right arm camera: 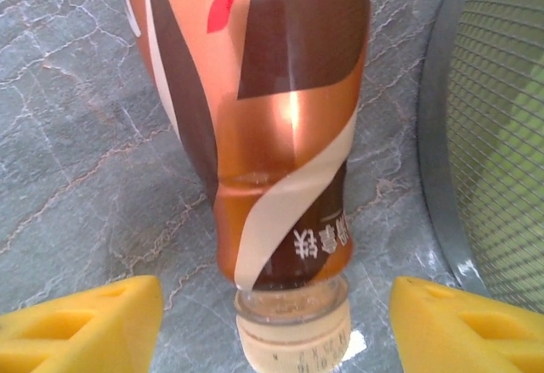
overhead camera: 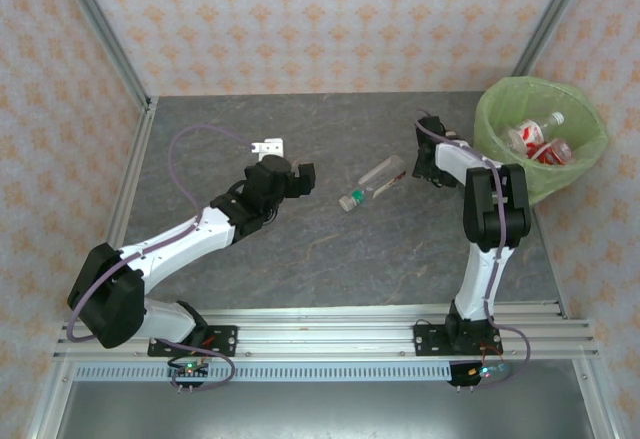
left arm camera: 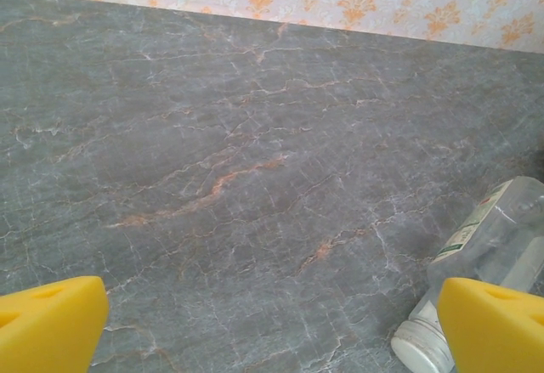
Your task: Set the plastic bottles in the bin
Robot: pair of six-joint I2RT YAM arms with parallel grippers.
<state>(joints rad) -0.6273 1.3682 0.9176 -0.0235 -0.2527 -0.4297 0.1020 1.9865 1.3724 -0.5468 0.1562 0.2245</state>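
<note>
Straddling the brown-labelled bottle (right arm camera: 272, 135) at its cap (right arm camera: 293, 343), the right claw (right arm camera: 276, 305) stands spread.

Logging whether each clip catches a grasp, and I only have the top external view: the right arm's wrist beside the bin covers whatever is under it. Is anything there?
Observer: Yes. In the right wrist view a bottle with an orange-and-brown label lies on the table, cream cap toward the camera, between the fingers of the right gripper.
Operator: Gripped?
Observer: No. Tabletop shows between each yellow finger and the bottle; the jaws are open.
Operator: And the left gripper?
Observer: Wide open over bare table, with a clear white-capped bottle just outside one finger.
</note>
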